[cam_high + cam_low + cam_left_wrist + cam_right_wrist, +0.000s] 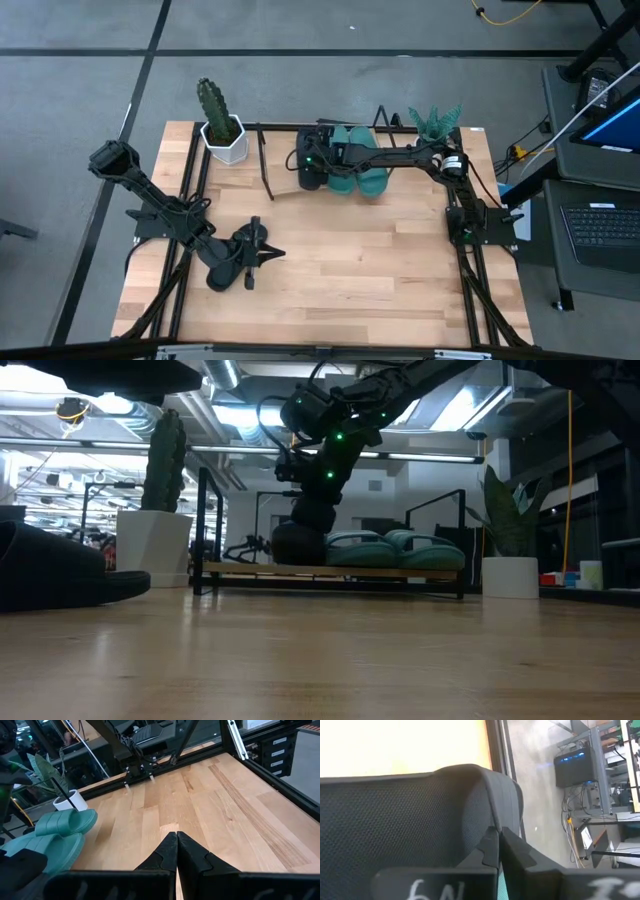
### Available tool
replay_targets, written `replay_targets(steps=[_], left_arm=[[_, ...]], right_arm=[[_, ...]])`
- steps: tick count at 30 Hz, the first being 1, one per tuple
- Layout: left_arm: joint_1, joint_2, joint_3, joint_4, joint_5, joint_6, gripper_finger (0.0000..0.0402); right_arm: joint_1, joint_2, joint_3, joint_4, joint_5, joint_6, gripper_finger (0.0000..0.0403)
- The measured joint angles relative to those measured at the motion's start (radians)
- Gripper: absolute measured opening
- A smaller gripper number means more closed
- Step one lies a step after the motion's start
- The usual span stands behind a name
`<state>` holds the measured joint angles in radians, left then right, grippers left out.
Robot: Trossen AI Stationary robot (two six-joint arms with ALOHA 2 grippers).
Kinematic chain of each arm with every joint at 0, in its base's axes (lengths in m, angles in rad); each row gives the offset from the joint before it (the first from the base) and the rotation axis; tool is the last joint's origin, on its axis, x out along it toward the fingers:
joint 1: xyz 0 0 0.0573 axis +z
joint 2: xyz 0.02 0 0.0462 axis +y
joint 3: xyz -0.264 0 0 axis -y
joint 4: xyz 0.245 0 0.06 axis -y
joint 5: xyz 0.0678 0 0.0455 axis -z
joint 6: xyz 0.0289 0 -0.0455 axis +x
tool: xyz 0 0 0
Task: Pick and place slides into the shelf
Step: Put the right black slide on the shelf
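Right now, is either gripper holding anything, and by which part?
The right gripper is shut on a black slide at the shelf, pinching the edge of its strap. The left gripper is shut and empty over the table.

Lab — laptop (603, 225), server rack (576, 765), ceiling ducts (240, 410).

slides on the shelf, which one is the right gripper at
The black rubbery slide, at the left end of the row on the slanted wooden shelf. The right gripper is over it; the two teal-green slides beside it lie free.
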<state>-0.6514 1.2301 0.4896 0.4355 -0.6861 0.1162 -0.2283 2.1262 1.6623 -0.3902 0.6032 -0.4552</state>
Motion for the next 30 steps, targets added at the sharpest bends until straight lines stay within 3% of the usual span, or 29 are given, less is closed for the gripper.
replay_targets(steps=[17,30], left_arm=[[0.000,0.000,0.000,-0.001,0.000,0.000,0.0000],[0.000,0.000,0.000,-0.001,0.000,0.001,0.0000]], right_arm=[[0.000,0.000,0.001,-0.003,-0.055,-0.107,0.0011],[0.000,-0.001,0.001,-0.075,-0.081,-0.079,0.0094]])
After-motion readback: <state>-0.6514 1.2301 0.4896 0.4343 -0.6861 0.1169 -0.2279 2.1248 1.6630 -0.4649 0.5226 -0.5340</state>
